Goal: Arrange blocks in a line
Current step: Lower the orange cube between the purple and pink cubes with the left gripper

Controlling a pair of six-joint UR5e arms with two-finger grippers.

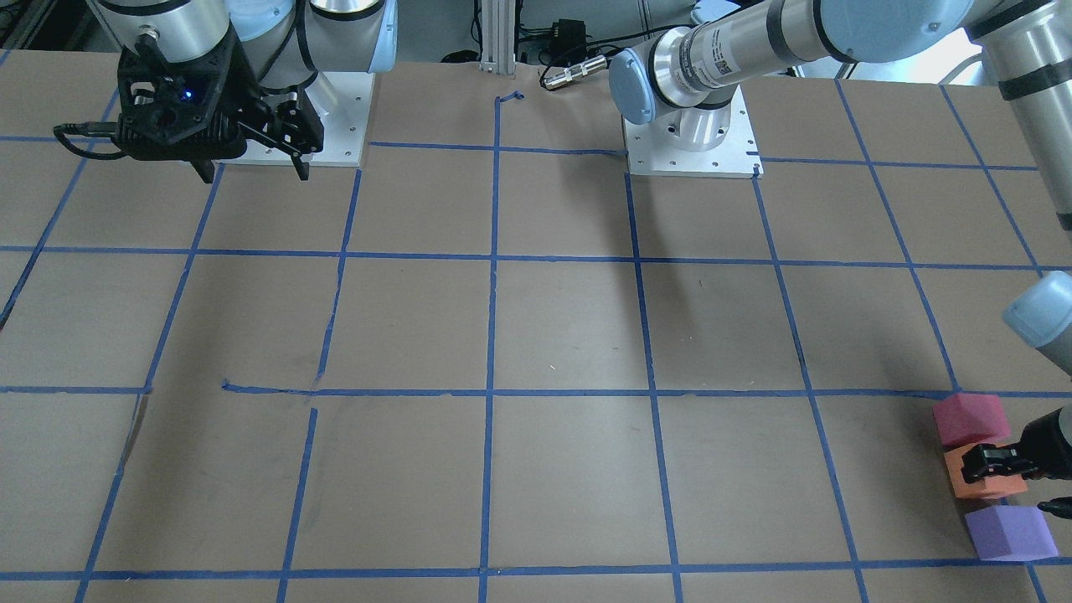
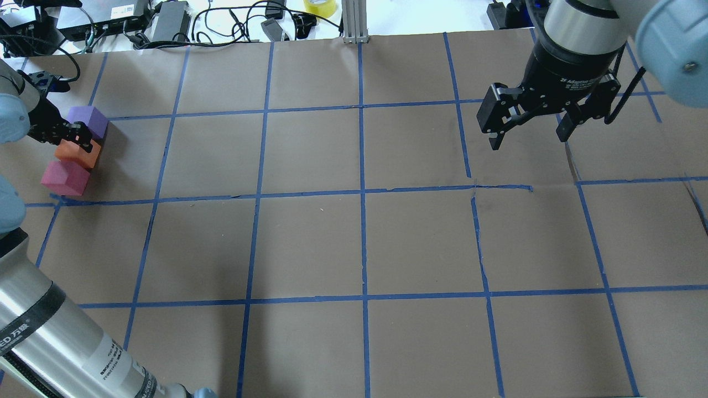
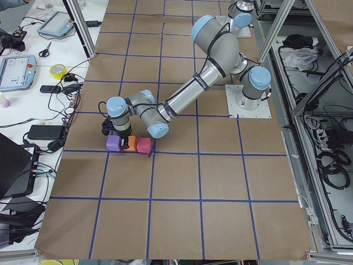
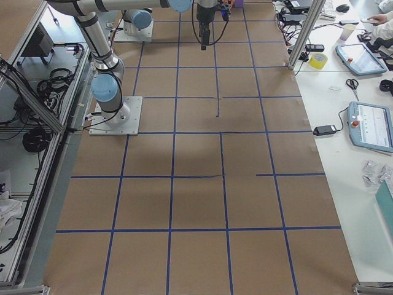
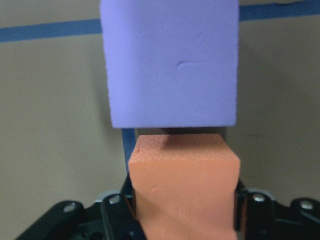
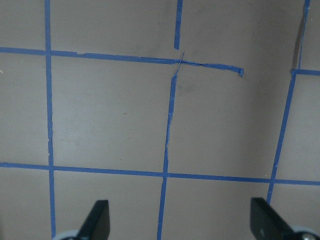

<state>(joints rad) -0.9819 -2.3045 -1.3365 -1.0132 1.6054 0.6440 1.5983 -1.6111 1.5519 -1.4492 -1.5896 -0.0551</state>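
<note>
Three foam cubes lie in a tight row near the table's left end: pinkish red [image 2: 63, 177], orange [image 2: 76, 156] in the middle, and purple [image 2: 87, 119]. They also show in the front-facing view: pinkish red [image 1: 967, 419], orange [image 1: 997, 490], purple [image 1: 1009, 532]. My left gripper [image 5: 185, 212] is low over the row, its fingers pressed on both sides of the orange block [image 5: 185, 190]. The purple block [image 5: 170, 60] lies just beyond. My right gripper [image 2: 528, 130] hangs open and empty above the table's far right part, and the right wrist view [image 6: 181, 222] shows only bare paper below it.
Brown paper with a blue tape grid [image 2: 362, 190] covers the table. Cables, power bricks and a yellow tape roll [image 2: 319, 6] lie past the far edge. An aluminium post [image 2: 354, 22] stands at the far middle. The arm bases [image 1: 691, 142] sit on the robot's side.
</note>
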